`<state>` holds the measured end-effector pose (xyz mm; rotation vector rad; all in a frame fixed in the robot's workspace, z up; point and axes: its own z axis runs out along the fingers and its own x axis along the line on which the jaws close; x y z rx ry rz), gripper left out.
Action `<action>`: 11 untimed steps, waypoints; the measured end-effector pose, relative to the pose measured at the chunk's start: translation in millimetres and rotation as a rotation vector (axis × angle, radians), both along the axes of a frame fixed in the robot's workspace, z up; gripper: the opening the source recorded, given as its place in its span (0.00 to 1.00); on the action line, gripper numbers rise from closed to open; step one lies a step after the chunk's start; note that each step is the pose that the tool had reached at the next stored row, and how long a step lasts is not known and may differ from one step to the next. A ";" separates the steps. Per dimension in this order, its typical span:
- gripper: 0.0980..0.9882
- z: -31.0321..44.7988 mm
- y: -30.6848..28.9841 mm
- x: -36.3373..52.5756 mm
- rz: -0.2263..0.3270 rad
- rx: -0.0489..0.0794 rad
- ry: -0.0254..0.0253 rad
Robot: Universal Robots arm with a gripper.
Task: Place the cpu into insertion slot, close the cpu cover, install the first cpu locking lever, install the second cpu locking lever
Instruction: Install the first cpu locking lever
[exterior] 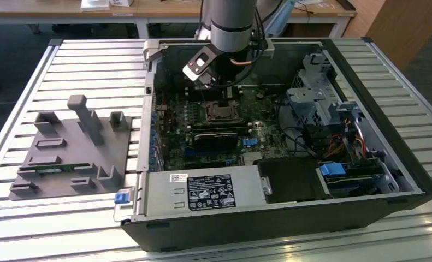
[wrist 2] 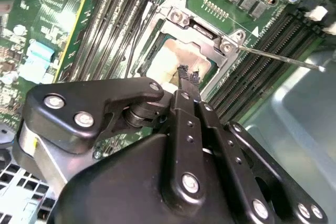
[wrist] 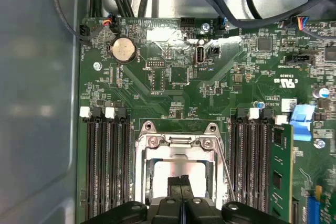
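The cpu (wrist 2: 168, 61) (wrist: 163, 174) lies in the insertion slot (exterior: 219, 113) with its silvery top showing. The cpu cover (wrist 2: 202, 27) (wrist: 176, 150), a metal frame with a square window, lies flat around it. My gripper (wrist 2: 188, 74) (wrist: 181, 182) (exterior: 229, 98) is shut, its black fingertips pressed together just over the chip's top inside the window. I cannot tell whether they touch it. One locking lever (wrist 2: 278, 58) (wrist: 226, 166), a thin steel rod, sticks out free beside the socket. A second thin rod (wrist 2: 137, 40) runs along the opposite side.
Long black memory slots (wrist: 105, 166) (wrist 2: 252, 61) flank the socket, with a green memory stick (wrist: 281, 171) in one. The grey case wall (wrist: 37, 103) stands close by and cables hang behind. A grey fixture (exterior: 70, 153) sits on the slatted table at the exterior view's left.
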<state>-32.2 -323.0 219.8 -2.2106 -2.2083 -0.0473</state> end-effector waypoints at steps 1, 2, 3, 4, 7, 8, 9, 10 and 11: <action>0.01 3.0 0.0 0.0 0.000 0.000 0.0001; 0.01 6.1 0.0 0.0 0.000 0.000 0.0001; 0.01 9.5 0.0 0.0 0.000 0.000 0.0001; 0.01 13.4 0.0 0.0 0.000 0.000 -0.0001; 0.01 25.3 0.0 0.0 0.000 0.000 0.0001; 0.01 28.9 0.0 0.0 0.000 0.000 -0.0001; 0.01 32.6 0.0 0.0 0.000 0.000 0.0000; 0.01 36.3 0.0 0.0 0.000 0.000 -0.0001; 0.01 44.2 0.0 0.0 0.000 0.000 -0.0002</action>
